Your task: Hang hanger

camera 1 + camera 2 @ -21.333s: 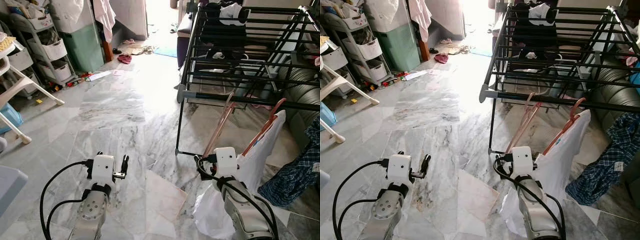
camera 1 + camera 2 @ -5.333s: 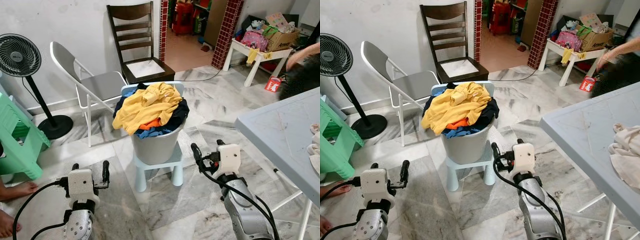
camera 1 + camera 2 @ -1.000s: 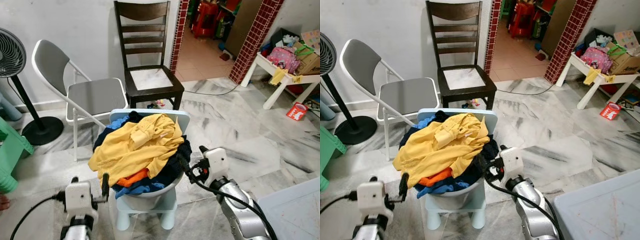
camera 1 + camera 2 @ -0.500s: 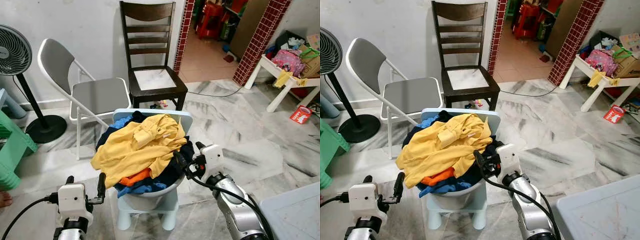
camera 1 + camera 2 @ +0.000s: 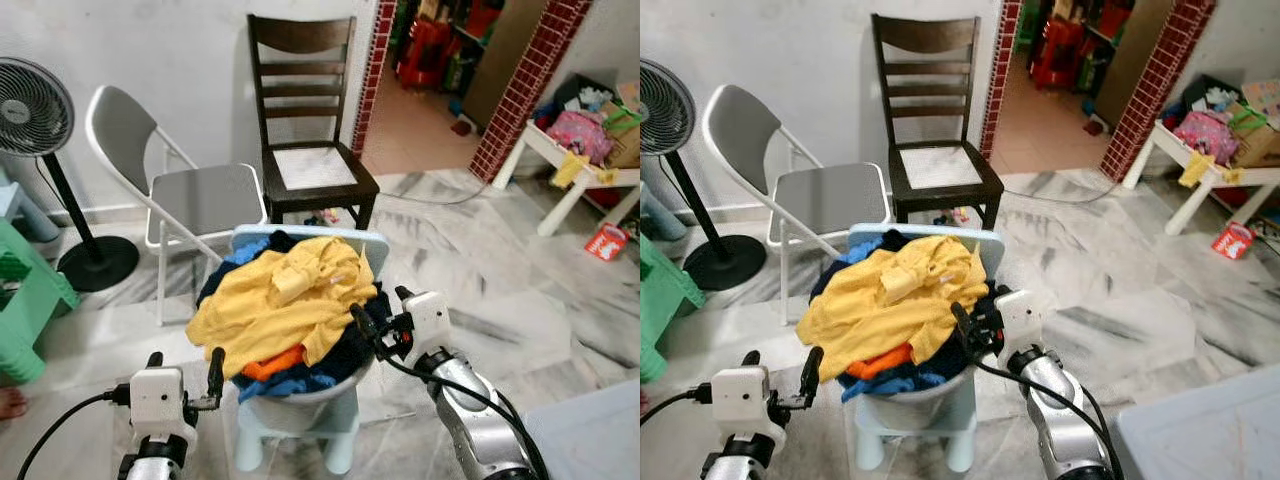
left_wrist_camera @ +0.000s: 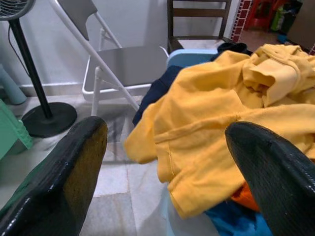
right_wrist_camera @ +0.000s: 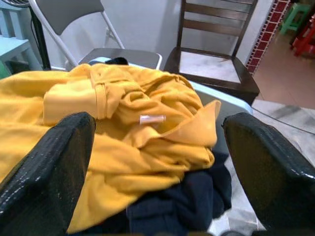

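We stand w/ a grey plastic laundry bucket (image 5: 300, 408) right in front of us, on a pale blue plastic stool (image 5: 298, 440), heaped w/ clothes: a crumpled yellow shirt (image 5: 280, 305) on top, orange, blue & dark navy items under it. Our left gripper (image 5: 183, 376) sits low, just beside the bucket's left side, fingers released & spread wide, holding nothing. Our right gripper (image 5: 380, 316) is at the bucket's right rim, near the navy cloth, fingers also spread wide apart & empty. We can't make out any hanger among the clothes. Behind the bucket: a dark wooden slat-back chair (image 5: 310, 140), a grey folding metal chair (image 5: 170, 190), a black pedestal fan (image 5: 40, 150) by the white wall.
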Controlling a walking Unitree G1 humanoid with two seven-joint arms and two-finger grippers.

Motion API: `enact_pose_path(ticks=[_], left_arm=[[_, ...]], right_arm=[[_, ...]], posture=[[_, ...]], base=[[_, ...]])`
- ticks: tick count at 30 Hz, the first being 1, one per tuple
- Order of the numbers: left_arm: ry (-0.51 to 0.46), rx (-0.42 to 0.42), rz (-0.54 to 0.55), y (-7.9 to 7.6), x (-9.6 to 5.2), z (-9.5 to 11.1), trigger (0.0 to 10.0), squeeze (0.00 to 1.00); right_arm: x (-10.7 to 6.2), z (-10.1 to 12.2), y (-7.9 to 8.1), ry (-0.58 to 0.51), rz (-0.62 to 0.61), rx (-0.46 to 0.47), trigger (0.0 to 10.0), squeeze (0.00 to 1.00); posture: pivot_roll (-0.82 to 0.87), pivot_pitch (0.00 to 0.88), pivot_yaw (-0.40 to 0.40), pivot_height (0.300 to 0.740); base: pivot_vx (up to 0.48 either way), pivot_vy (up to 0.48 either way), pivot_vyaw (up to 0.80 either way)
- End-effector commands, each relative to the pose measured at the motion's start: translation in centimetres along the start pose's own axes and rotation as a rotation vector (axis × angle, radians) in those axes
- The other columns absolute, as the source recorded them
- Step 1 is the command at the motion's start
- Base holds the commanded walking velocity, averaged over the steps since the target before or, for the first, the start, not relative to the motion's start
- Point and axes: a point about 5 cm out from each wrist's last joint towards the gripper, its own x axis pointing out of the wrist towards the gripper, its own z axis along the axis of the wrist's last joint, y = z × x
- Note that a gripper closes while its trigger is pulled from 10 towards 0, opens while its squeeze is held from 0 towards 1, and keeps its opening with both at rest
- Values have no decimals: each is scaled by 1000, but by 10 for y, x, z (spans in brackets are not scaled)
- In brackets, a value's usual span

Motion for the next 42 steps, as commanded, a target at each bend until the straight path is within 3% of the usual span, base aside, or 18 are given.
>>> enact_pose_path(ticks=[1, 17, 24, 31, 39, 42], left_arm=[[14, -5, -2, -2, 1, -2, 10000, 0], [22, -4, -20, -5, 3, -4, 10000, 0], [13, -12, -9, -8, 2, -4, 10000, 0], [49, 16, -5, -8, 0, -10, 10000, 0], [81, 34, 32, 6, 3, -17, 10000, 0], [90, 65, 1, 10, 14, -15, 10000, 0]], right_arm=[[1, 2, -3, -8, -4, -12, 10000, 0], [-1, 0, -4, -4, -9, -18, 10000, 0], [-2, -1, -2, -1, 1, -18, 10000, 0], [2, -3, 9, 23, 107, -23, 10000, 0], [-1, -9, 8, 50, 116, -26, 10000, 0], [-7, -9, 4, 53, 99, -31, 10000, 0]], posture=[[137, 10, -99, 740], [133, 14, -94, 740], [140, 19, -101, 740], [148, 23, -112, 740], [142, 32, -116, 740], [116, 44, -108, 740]], base=[[292, 0, 0], [289, 0, 0], [0, 0, 0], [0, 0, 0], [0, 0, 0], [0, 0, 0]])
